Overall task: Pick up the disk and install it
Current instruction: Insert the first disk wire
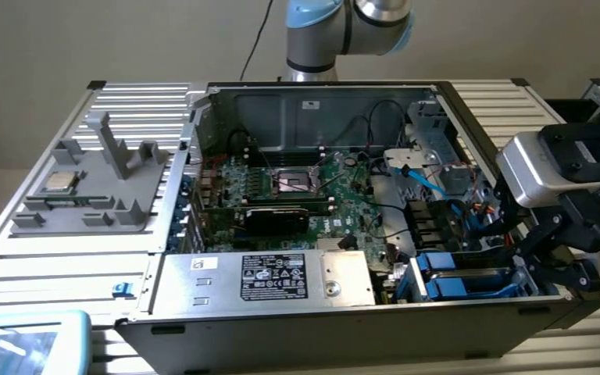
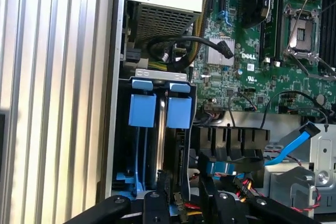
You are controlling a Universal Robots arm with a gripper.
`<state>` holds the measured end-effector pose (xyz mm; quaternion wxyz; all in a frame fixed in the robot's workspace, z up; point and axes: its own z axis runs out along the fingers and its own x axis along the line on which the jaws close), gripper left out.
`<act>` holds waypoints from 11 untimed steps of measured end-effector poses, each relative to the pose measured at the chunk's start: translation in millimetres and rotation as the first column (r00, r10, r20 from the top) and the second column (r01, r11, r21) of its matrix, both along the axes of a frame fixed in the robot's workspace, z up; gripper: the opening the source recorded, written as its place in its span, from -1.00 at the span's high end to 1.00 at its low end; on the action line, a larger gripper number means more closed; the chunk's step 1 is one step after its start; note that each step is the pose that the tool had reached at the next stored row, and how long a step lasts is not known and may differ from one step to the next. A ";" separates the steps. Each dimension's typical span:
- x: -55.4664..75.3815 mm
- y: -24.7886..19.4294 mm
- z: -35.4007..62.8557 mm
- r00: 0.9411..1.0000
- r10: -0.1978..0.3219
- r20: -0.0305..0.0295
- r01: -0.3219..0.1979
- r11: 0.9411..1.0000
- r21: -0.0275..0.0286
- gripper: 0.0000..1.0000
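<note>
Your tool (image 2: 184, 184) hangs at the drive bay (image 2: 157, 78) in the computer case (image 1: 311, 117), close over the disk (image 2: 178, 113); you cannot tell whether it grips. The disk stands upright in the bay, beside another blue carrier (image 2: 142, 111).

The drive bay (image 2: 121, 140) hides all of the disk (image 2: 179, 113) except its blue carrier end.

Open computer case (image 1: 279, 117) sits on slatted table (image 1: 71, 266); blue carriers (image 1: 467, 285) occupy its corner bay.
</note>
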<state>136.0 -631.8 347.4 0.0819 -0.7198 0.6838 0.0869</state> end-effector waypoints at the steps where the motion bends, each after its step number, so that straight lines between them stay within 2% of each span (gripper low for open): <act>1: 0.1 -1.4 -0.1 1.000 0.000 0.000 0.000 1.000 0.002 0.29; 8: -3.8 -2.0 -0.3 1.000 0.000 0.001 0.000 1.000 0.003 0.29; 9: -4.6 -2.7 -0.5 1.000 0.001 0.001 -0.001 1.000 0.004 0.29; 11: -4.9 -5.1 -1.0 1.000 0.005 0.002 -0.005 1.000 0.015 0.29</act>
